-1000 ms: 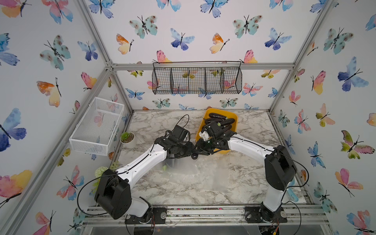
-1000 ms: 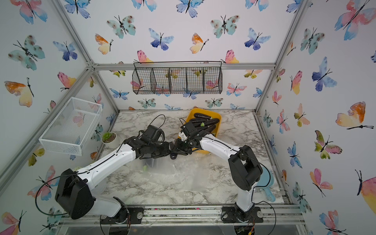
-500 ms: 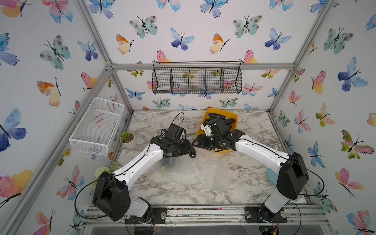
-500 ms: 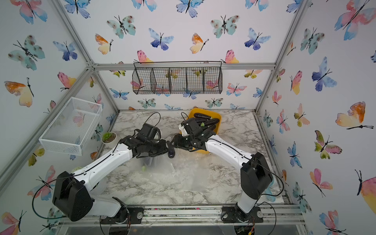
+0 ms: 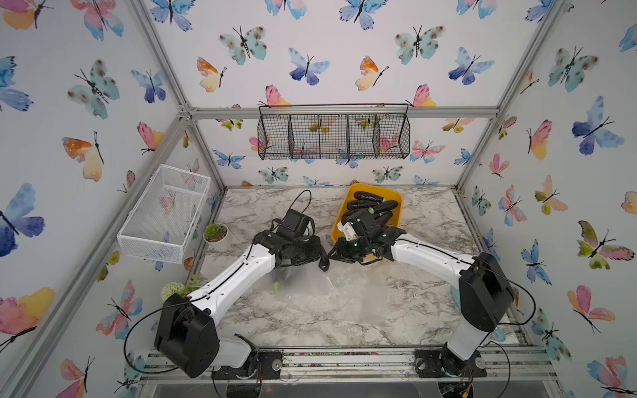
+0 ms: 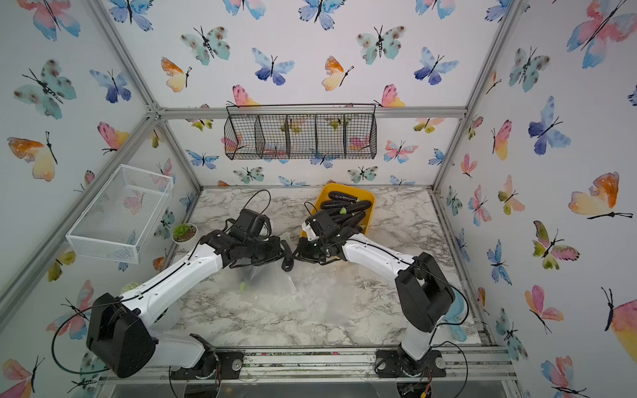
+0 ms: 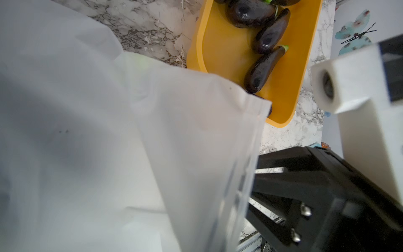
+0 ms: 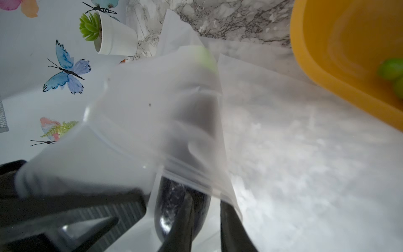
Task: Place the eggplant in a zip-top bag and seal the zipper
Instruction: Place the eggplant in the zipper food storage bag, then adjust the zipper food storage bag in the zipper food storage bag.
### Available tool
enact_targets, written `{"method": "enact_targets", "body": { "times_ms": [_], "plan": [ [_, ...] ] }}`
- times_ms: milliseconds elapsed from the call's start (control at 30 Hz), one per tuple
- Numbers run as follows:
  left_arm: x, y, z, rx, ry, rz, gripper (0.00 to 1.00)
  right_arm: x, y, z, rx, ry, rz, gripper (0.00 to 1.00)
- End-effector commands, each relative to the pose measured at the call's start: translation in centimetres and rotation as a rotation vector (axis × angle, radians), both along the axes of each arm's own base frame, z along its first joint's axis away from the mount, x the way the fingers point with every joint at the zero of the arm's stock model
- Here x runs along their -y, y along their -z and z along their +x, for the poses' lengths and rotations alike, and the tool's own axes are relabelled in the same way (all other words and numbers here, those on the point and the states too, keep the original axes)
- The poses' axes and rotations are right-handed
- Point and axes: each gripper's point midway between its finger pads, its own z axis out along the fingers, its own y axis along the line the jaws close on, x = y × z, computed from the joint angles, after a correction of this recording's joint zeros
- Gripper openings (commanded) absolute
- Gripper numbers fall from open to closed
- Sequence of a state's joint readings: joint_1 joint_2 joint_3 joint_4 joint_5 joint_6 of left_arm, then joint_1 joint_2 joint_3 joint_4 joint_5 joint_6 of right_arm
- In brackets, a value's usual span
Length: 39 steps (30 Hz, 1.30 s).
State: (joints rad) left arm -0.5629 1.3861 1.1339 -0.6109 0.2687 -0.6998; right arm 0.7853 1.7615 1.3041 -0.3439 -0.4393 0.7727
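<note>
Eggplant (image 8: pixel 174 209) half inside bag (image 8: pixel 135 113) — my left gripper (image 5: pixel 322 262) clamps it shut; right gripper (image 8: pixel 206 203) grip: cannot tell. Best pushed fully past zipper (image 8: pixel 187 172) before release.

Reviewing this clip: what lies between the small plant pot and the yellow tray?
In both top views the left arm's wrist camera stands between the plant pot and the yellow tray.

We find the grey-veined marble tabletop (image 5: pixel 362 310) open toward the front edge — the clear plastic zip-top bag (image 5: pixel 310 286) lies there. Mid-table the left gripper (image 5: pixel 323 261) and right gripper (image 5: pixel 335 254) nearly touch; the yellow plastic tray (image 5: pixel 340 217) blocks behind the right.
</note>
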Motion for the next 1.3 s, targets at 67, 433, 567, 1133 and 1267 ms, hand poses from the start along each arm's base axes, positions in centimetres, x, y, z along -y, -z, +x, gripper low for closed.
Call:
{"method": "enact_targets", "body": {
  "times_ms": [67, 433, 567, 1133, 1267],
  "plan": [
    [0.2, -1.0, -0.3, 0.012, 0.016, -0.024, 0.0, -1.7, 0.0, -0.4, 0.003, -0.07, -0.015, 0.29],
    [0.5, -1.7, 0.1, 0.038, 0.02, -0.044, 0.0, 2.7, -3.0, 2.1, 0.124, 0.033, -0.097, 0.54],
    [0.3, -2.1, 0.1, 0.052, 0.026, -0.032, 0.0, 3.1, -2.8, 2.8, 0.145, 0.03, -0.107, 0.4],
    [-1.6, -3.9, 1.0, 0.1, -0.021, -0.006, 0.0, 0.4, -4.4, 2.1, 0.151, -0.072, 0.042, 0.16],
    [-2.6, -7.7, 2.4, 0.198, -0.029, -0.007, 0.0, -1.6, -12.1, 2.6, 0.288, -0.12, 0.188, 0.04]
  ]
}}
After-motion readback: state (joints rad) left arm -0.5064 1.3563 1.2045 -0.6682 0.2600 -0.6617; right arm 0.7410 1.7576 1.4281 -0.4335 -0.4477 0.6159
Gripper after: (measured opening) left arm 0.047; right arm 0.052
